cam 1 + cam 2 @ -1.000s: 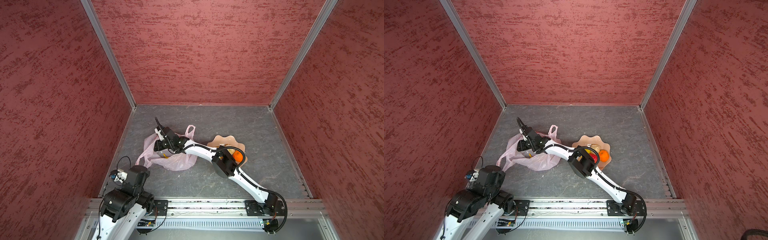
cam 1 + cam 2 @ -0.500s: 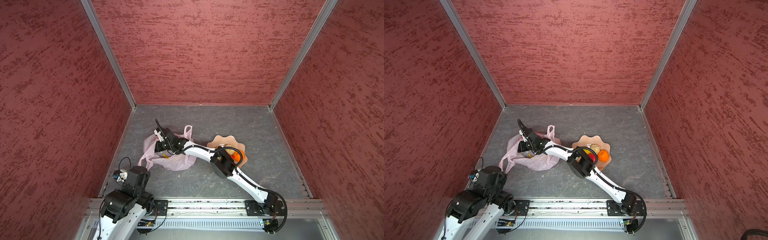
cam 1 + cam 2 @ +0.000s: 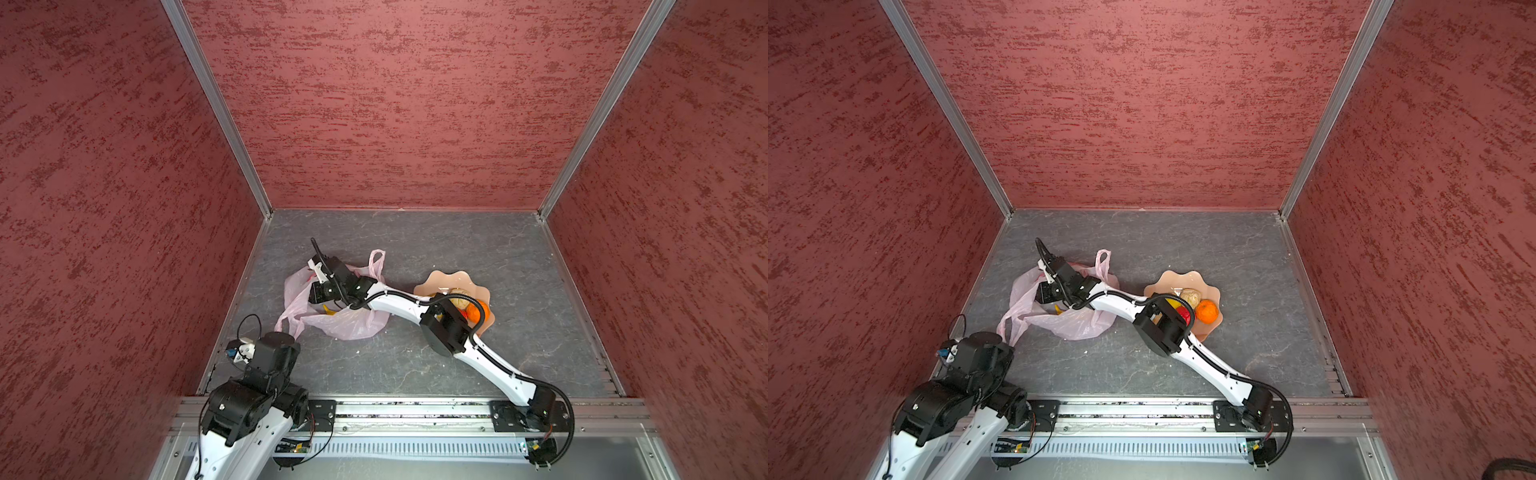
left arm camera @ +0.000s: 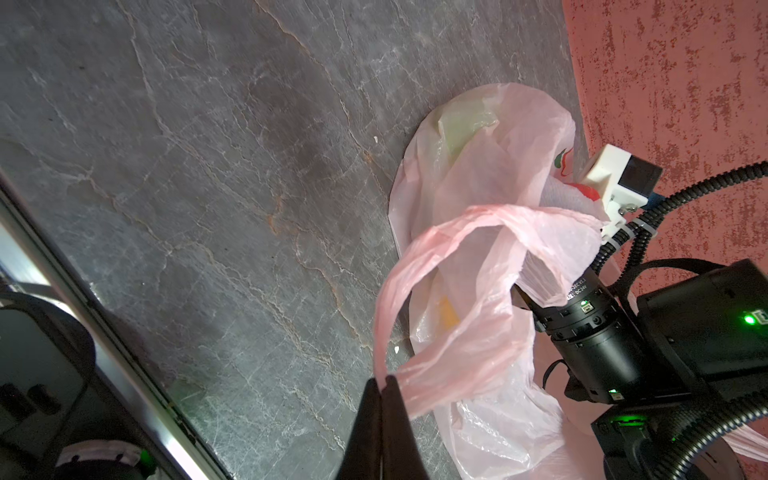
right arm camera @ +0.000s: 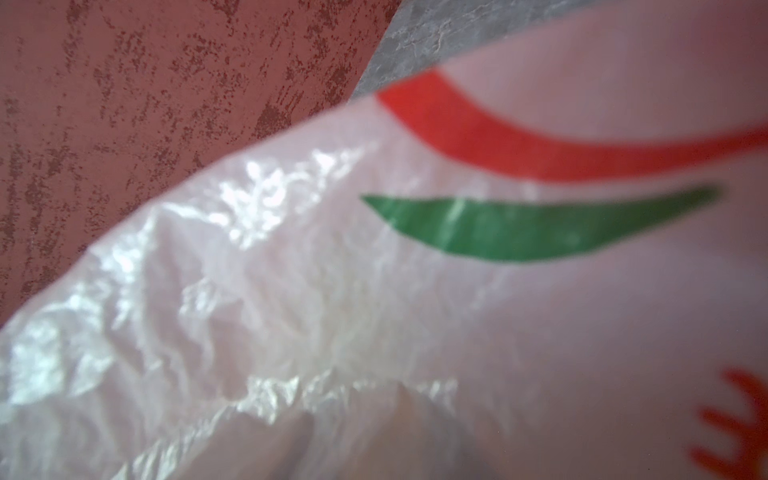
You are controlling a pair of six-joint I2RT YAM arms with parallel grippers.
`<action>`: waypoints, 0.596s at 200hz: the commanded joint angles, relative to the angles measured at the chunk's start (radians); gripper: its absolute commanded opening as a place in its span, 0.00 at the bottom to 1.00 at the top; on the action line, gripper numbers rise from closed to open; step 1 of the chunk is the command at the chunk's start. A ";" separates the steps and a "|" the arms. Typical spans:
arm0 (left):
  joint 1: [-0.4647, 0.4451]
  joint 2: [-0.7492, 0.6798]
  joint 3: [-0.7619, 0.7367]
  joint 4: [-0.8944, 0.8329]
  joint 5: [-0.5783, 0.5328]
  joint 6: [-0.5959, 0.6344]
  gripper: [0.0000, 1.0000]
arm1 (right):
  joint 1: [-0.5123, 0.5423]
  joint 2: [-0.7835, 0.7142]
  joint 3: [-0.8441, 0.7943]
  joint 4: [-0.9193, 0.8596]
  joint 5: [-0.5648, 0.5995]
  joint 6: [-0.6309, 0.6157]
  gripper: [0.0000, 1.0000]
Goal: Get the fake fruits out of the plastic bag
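Nearest the rail (image 3: 415,409), the left gripper (image 4: 381,380) is pinching a loop handle (image 4: 469,216) of the plastic bag (image 3: 353,324), jaws closed on the film. Beyond it the right gripper (image 3: 322,293) is reaching into the bag's mouth, beside a yellow banana (image 3: 329,309) — its jaws are partly open, but I cannot tell whether they are moving. It is probably going for that fruit; next comes lifting it clear without snagging film. Beside the bag, the peach dish (image 3: 440,282) is holding an orange ball (image 3: 1207,311) and other fruits. Grey stone-look floor (image 3: 457,245), mottled red walls (image 3: 395,104).
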State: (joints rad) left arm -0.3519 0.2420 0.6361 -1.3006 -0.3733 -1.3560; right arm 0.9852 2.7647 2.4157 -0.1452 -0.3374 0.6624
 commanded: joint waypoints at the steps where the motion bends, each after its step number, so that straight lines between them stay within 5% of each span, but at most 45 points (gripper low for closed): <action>1: 0.001 -0.003 0.032 -0.005 -0.036 0.016 0.00 | -0.004 -0.002 0.016 0.033 0.000 -0.002 0.29; 119: 0.001 0.009 0.056 -0.017 -0.081 0.023 0.00 | -0.004 -0.169 -0.245 0.158 0.039 -0.027 0.19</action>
State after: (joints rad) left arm -0.3519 0.2478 0.6720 -1.3022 -0.4286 -1.3464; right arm 0.9852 2.6743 2.1914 -0.0498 -0.3229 0.6460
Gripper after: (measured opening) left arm 0.056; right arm 0.200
